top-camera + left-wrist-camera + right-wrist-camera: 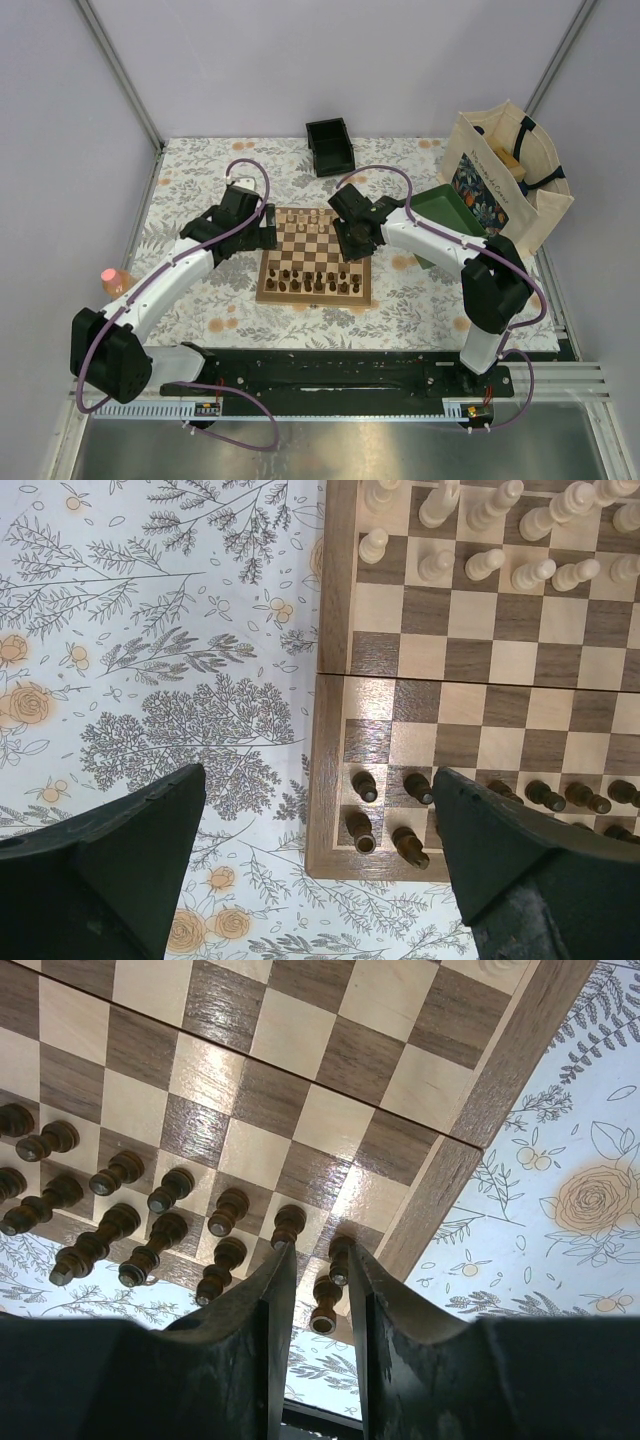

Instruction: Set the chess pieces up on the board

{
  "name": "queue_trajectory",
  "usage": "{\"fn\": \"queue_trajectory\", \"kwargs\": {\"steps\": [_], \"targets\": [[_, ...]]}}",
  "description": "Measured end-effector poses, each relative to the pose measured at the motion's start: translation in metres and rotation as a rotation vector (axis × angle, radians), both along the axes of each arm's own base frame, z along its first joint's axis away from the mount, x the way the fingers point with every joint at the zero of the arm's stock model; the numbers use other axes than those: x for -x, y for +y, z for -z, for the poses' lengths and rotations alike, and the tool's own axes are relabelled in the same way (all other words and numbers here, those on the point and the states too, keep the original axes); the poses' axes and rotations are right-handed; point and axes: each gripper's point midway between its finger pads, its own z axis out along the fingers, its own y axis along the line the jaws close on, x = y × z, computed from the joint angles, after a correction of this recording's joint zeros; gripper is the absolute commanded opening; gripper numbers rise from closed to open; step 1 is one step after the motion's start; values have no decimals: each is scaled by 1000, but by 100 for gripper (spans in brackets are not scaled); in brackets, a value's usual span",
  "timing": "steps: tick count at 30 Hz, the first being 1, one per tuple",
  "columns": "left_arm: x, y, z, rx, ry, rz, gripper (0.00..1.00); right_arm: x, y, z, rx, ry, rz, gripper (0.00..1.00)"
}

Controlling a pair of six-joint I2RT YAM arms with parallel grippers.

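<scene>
The board (pixel 318 250) lies mid-table. Dark brown chess pieces (pixel 318 282) fill its two near rows, and cream pieces (pixel 312 222) stand along the far side. My right gripper (pixel 352 243) hangs over the board's near right corner. In the right wrist view its jaws (pixel 320 1255) stand slightly apart and empty above the dark corner pieces. My left gripper (pixel 268 235) hovers at the board's left edge. In the left wrist view it (pixel 318 775) is wide open and empty above the dark corner pieces (pixel 365 785), with cream pieces (pixel 480 540) beyond.
A small black box (pixel 330 147) sits behind the board. A green tray (pixel 447 215) and a tote bag (pixel 505 175) stand at the right. A pink object (pixel 113 280) sits at the table's left edge. A floral cloth (pixel 150 660) covers the table.
</scene>
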Motion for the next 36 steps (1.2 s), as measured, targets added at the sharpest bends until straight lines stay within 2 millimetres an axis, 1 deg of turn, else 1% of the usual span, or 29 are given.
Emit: {"fn": "queue_trajectory", "kwargs": {"steps": [9,17,29,36], "targets": [[-1,2,0,2,-2,-6,99,-4,5,-7,-19,-14,-2,36],[-1,2,-1,5,-4,-6,99,-6,13,-11,-55,-20,-14,35],[2,4,-2,4,1,-11,99,-11,26,0,-63,15,-44,32],[1,4,2,-2,14,-11,99,-6,30,15,-59,65,-55,29]]}}
